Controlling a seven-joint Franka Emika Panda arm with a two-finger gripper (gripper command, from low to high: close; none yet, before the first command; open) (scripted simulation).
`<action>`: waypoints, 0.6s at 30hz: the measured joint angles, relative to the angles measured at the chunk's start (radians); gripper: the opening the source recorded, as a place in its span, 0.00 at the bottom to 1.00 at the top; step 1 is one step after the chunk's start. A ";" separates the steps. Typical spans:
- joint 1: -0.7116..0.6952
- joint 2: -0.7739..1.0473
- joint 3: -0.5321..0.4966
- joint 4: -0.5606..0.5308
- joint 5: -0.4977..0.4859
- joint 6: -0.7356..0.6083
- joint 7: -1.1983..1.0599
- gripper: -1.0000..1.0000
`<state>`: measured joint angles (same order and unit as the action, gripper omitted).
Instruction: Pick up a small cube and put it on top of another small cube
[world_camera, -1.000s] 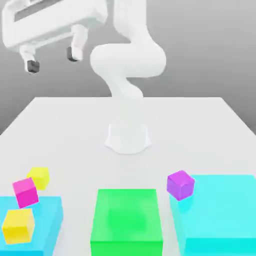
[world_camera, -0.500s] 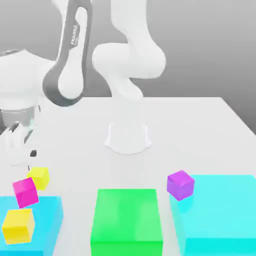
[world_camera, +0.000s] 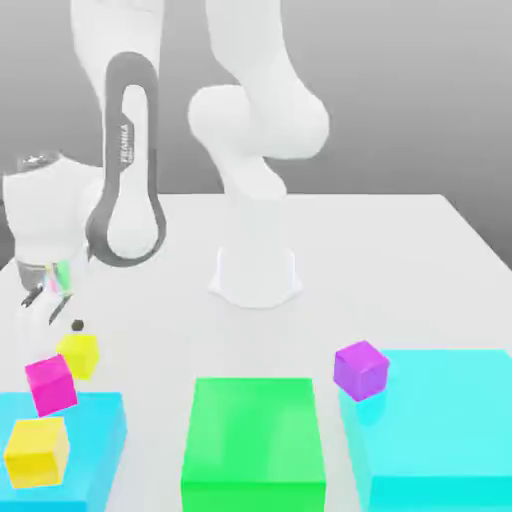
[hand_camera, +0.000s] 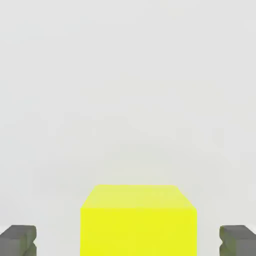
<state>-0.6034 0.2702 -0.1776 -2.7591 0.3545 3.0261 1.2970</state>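
The small lemon-yellow cube (world_camera: 79, 354) lies on the white table at the exterior view's left. My gripper (world_camera: 55, 313) hangs just above and slightly left of it, pointing down. In the hand view the same cube (hand_camera: 137, 220) sits between the two dark finger pads (hand_camera: 18, 240), which stand wide apart and do not touch it. The gripper is open and holds nothing. A small magenta cube (world_camera: 50, 384) sits tilted right in front of the yellow one, at the far edge of a cyan block (world_camera: 98, 428). A small purple cube (world_camera: 360, 369) rests at the right.
A larger golden-yellow cube (world_camera: 36, 451) sits on the left cyan block. A green block (world_camera: 253, 442) lies front centre, and a big cyan block (world_camera: 445, 425) front right with the purple cube at its corner. The robot base (world_camera: 256, 276) stands mid-table.
The arm has swung down from high at the upper left to the table's left side. The gripper now hangs low over the lemon-yellow cube. No cube has moved.
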 joint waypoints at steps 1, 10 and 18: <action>-0.028 0.019 0.033 0.002 0.018 0.015 -0.013 0.50; -0.029 0.016 0.033 0.002 0.011 0.014 -0.007 0.00; 0.089 -0.124 -0.136 -0.023 -0.187 -0.087 0.137 0.00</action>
<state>-0.5144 0.1467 -0.3132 -2.7818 0.1678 2.9388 1.4340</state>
